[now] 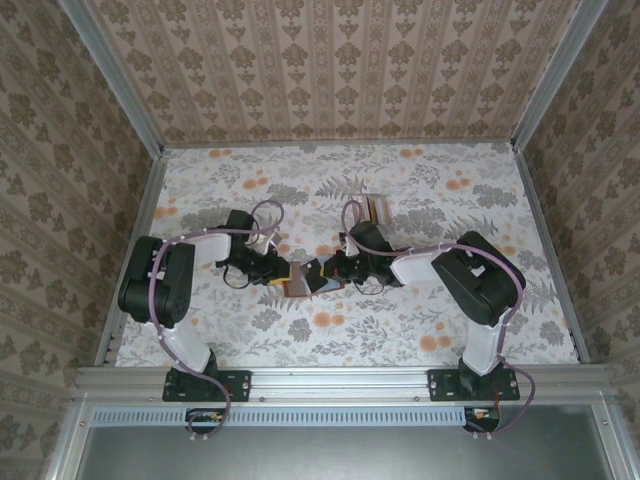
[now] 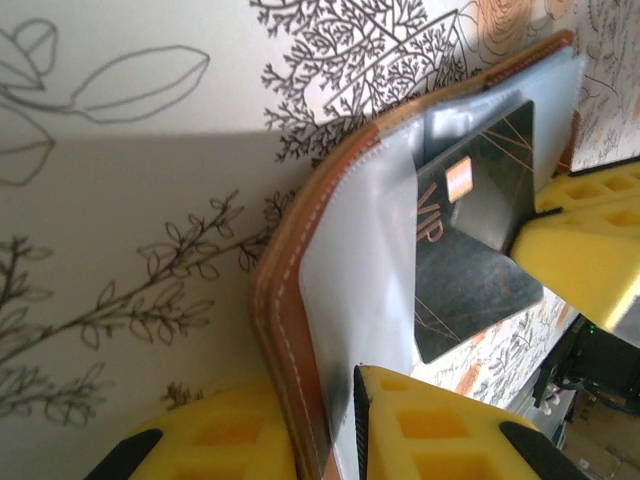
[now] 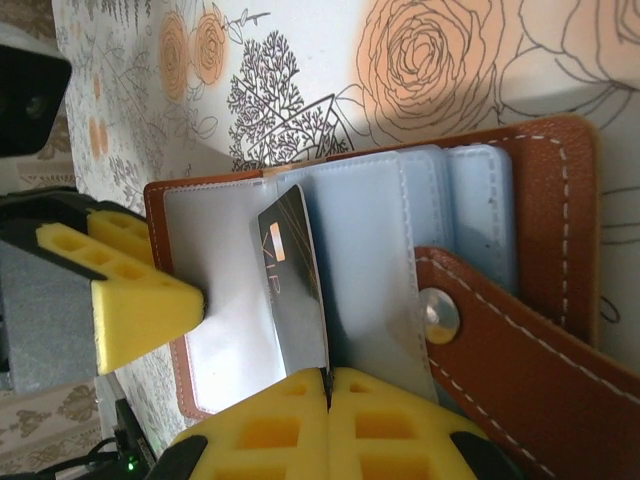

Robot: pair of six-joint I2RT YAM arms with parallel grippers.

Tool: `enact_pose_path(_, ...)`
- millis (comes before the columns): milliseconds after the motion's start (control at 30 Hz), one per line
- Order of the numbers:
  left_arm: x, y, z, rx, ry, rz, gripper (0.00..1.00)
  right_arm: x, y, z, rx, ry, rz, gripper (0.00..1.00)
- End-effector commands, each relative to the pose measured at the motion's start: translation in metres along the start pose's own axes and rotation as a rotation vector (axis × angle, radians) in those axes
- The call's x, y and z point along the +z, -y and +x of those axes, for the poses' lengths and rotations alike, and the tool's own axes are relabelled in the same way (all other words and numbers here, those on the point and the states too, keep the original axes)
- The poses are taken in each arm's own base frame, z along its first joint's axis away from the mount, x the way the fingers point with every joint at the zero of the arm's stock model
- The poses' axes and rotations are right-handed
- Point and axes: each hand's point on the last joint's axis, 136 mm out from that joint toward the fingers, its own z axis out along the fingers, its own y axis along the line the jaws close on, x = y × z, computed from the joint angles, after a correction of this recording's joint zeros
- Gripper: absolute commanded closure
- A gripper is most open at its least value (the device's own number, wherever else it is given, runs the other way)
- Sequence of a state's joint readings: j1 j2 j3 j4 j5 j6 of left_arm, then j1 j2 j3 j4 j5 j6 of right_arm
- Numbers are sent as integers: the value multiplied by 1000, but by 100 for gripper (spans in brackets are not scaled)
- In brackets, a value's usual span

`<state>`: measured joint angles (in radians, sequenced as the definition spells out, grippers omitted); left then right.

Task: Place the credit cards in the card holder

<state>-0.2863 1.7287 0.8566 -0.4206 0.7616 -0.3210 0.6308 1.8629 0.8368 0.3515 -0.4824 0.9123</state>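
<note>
Both arms bend in from the near edge and meet at the middle of the flowered counter (image 1: pixel 450 330), forearms low, wrists facing each other. The card holder (image 1: pixel 303 283) hangs open between them, just above the counter.

The left tool (image 1: pixel 283 272) has the holder's brown outer edge and a clear sleeve between its yellow pads (image 2: pixel 440 430). A thin dark gap shows beside one pad, so I cannot tell whether it is pressing or only standing around the edge.

The right tool (image 3: pixel 328 385) is pressed together on the near end of a dark card (image 3: pixel 295 290) with gold lines and "VIP" on it. The card's far end stands among the holder's clear sleeves. I cannot tell whether it sits inside a pocket.

The snap tab (image 3: pixel 500 340) lies folded across the sleeves, just beside the right tool.

A small tan pile (image 1: pixel 375 210) lies on the counter beyond the right wrist, too small to make out. Patterned walls (image 1: pixel 320 70) close in three sides.
</note>
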Motion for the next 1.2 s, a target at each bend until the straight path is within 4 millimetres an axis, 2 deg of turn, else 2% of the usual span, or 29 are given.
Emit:
enact_pose_path(0, -11, 5, 4, -7, 17, -3, 78, 8, 20, 4, 34, 17, 65, 100)
enact_pose_path(133, -12, 4, 7, -14, 20, 2, 81, 11, 16, 2, 29, 24, 64, 100)
enact_pose_path(367, -4, -3, 10, -26, 1, 0, 100, 20, 8, 3, 22, 20, 52, 100)
enact_pose_path(633, -1, -8, 10, -35, -15, -13, 100, 30, 0, 9, 23, 10, 28, 100)
enact_pose_path(1000, 0, -8, 2, -91, 27, -4, 100, 36, -19, 30, 17, -79, 6, 90)
enact_pose_path(1100, 0, -8, 1, -91, 29, -5, 100, 38, -20, 35, 3, -126, 39, 89)
enact_pose_path(1167, 1, -9, 1, -93, 26, -5, 100, 36, -19, 38, -16, -162, 76, 85)
